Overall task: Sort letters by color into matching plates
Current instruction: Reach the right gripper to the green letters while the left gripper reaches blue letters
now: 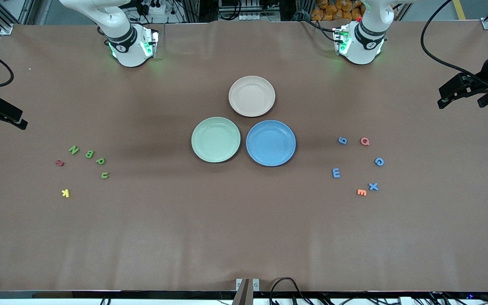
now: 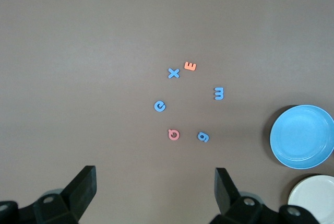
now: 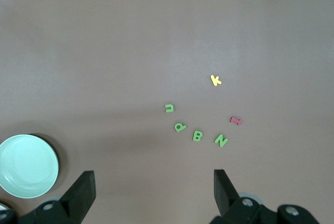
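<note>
Several green letters [image 1: 90, 154] [image 3: 197, 136] lie loose toward the right arm's end of the table. Several blue letters [image 1: 379, 161] [image 2: 160, 106] lie toward the left arm's end. At the table's middle the mint green plate [image 1: 215, 139] [image 3: 27, 165] and the blue plate [image 1: 270, 142] [image 2: 301, 136] sit side by side, both bare. My left gripper [image 1: 443, 98] [image 2: 155, 174] hangs open and holds nothing, high over the table's edge beside the blue letters. My right gripper [image 1: 19, 120] [image 3: 154, 177] hangs open and holds nothing, over the table's edge beside the green letters.
A white plate [image 1: 252, 96] [image 2: 313, 198] sits farther from the front camera than the two plates. A red Q [image 1: 364, 141] and an orange E [image 1: 361, 192] lie among the blue letters. A red letter [image 1: 59, 162] and a yellow K [image 1: 65, 193] lie near the green ones.
</note>
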Tool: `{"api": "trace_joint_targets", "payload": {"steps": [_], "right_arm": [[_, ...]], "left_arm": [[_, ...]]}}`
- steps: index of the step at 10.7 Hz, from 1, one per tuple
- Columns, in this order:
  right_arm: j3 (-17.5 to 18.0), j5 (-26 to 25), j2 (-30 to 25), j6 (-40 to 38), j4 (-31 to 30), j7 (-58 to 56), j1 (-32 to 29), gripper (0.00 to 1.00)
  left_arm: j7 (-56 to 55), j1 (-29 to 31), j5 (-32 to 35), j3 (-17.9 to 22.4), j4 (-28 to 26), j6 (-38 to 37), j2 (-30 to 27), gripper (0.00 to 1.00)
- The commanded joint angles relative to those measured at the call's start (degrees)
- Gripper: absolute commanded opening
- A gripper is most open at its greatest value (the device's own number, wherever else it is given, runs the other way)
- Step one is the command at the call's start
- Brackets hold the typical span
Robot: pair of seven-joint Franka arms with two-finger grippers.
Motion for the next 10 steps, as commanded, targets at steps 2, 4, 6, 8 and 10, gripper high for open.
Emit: {"api": "trace_joint_targets", "payload": {"steps": [2,4,6,8,10], "right_arm": [[0.28,-0.09,-0.66,0.16,-0.72,0.75,-0.22,1.00],[0.28,-0.09,-0.66,0.08,-0.72,0.75,-0.22,1.00],[0.28,-0.09,-0.57,0.16,-0.72,0.75,-0.31,1.00],[0.28,0.08,-0.14,0.34,-0.81,0.84,-0.39,1.00],[0.28,0.61,0.39,1.56,-1.33,0.84,-0.83,1.00]], "left_arm": [[1.37,-0.19,0.08,0.48,1.50,-1.34,0.68,1.00],[1.20,-0.27,1.04,-0.13,0.71,-1.34,0.94,1.00],[1.20,-0.19,0.96,-0.13,0.71,-0.65,2.60,1.00],[0.32,0.60,0.08,-0.04,0.71,-0.29,3.75,1.00],[0.93,0.60,0.08,-0.04,-0.17,0.15,4.02,1.00]]}}
